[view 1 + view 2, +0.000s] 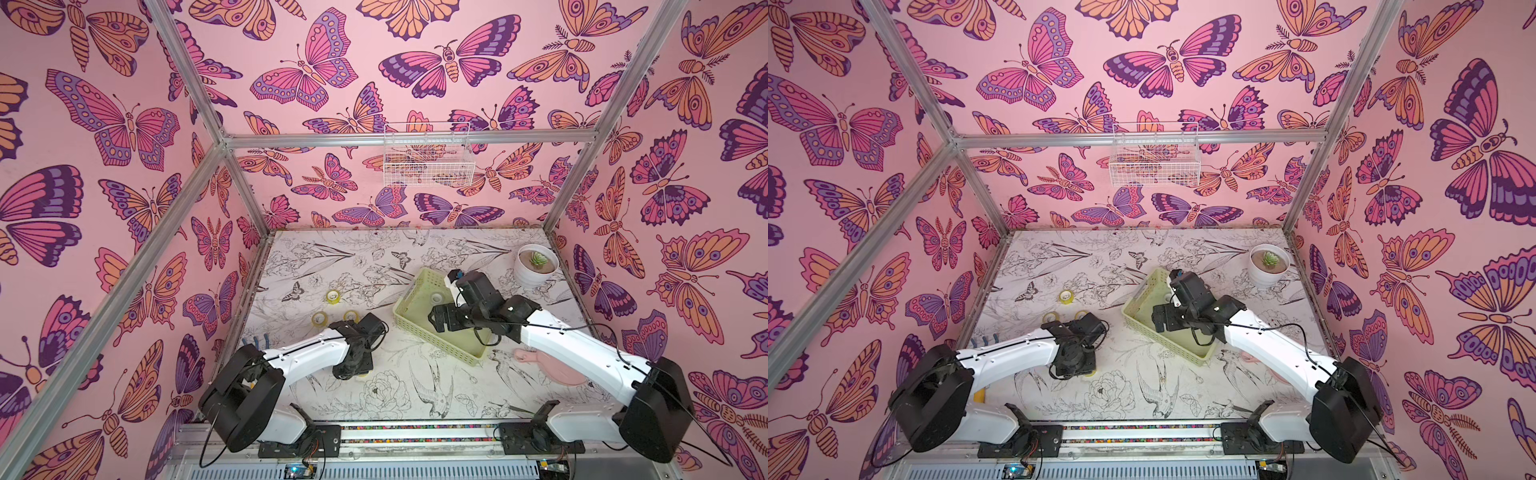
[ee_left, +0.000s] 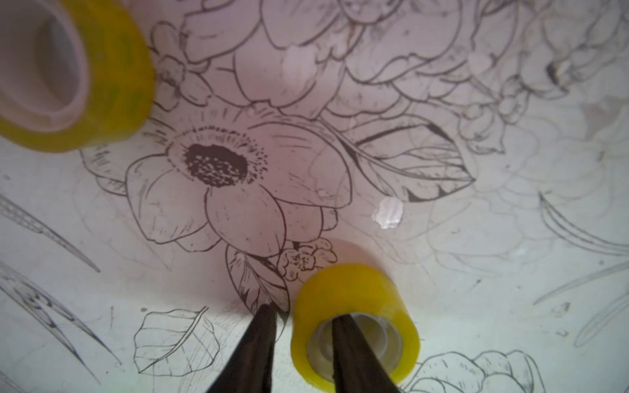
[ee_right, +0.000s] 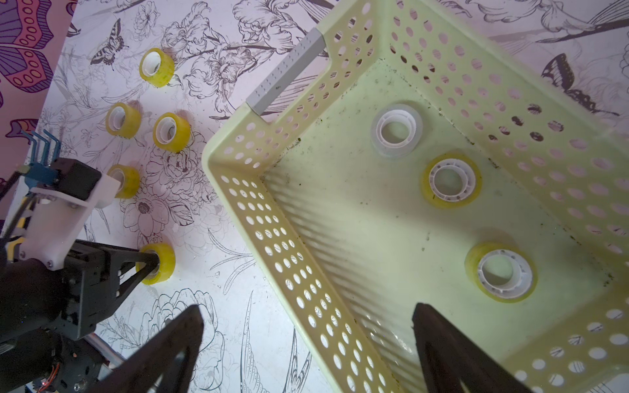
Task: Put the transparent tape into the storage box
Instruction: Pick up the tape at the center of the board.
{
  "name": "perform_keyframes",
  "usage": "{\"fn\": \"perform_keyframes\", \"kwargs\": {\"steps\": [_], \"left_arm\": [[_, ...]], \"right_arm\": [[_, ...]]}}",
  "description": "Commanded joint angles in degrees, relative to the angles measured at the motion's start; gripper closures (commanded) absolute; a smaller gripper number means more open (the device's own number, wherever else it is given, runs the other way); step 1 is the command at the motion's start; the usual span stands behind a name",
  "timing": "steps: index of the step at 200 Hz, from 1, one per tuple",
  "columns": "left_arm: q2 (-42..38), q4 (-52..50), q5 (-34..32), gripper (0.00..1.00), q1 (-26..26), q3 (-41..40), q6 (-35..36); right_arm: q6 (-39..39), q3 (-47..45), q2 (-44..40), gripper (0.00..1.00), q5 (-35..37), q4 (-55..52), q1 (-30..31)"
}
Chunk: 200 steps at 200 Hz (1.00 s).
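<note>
The tabletop [image 1: 399, 376] carries the storage box [image 3: 258, 211], which already holds three boxed rolls [image 3: 476, 192] flat on its floor, one a nearly bare core. The right gripper [image 3: 308, 308] hangs over the box, fingers wide and empty. The left gripper [image 2: 304, 314] has narrow fingers astride the straddled roll [image 2: 354, 289], one inside its core and one outside; we cannot tell whether they pinch it. Five rolls [image 3: 180, 136] remain outside, so we judge the task under half done.

A blurred tape roll [image 2: 68, 75] is cut off by the left wrist view's edge; the right arm [image 1: 582, 345] hides part of a pink object [image 1: 552, 372].
</note>
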Motion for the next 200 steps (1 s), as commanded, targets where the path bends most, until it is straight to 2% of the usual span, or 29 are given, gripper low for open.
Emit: {"fn": "perform_keyframes", "kwargs": {"steps": [1,19,40,81,127,172,200], "left_arm": [[0.5,0.1,0.7,0.75,0.3,-1.2,0.5],[0.0,0.0,1.2,0.93,0.3,-1.4,0.5],[-1.1,-0.5,2.1,0.98,0.3,-0.7,0.7],[-2.4,-5.9,1.8,0.99,0.3,6.1,2.7],[-1.4,-10.3,2.3,0.98,0.3,19.2,7.1],[7.2,-12.4,4.8,0.97,0.3,34.5,11.7],[15.6,-12.9,5.2,0.97,0.3,43.9,15.0]], "right_arm": [[-0.4,1.7,-0.5,0.01,1.0,-1.7,0.5],[-0.4,1.7,-0.5,0.01,1.3,-1.8,0.4],[-0.4,1.7,-1.0,0.01,2.0,-1.8,0.4],[-0.4,1.6,-2.1,0.01,4.4,-3.0,0.4],[0.1,0.3,-5.3,0.01,7.7,-4.4,0.4],[1.1,-2.3,-10.4,0.01,11.6,-6.1,0.4],[1.6,-3.7,-13.4,0.01,13.3,-7.5,0.3]]}}
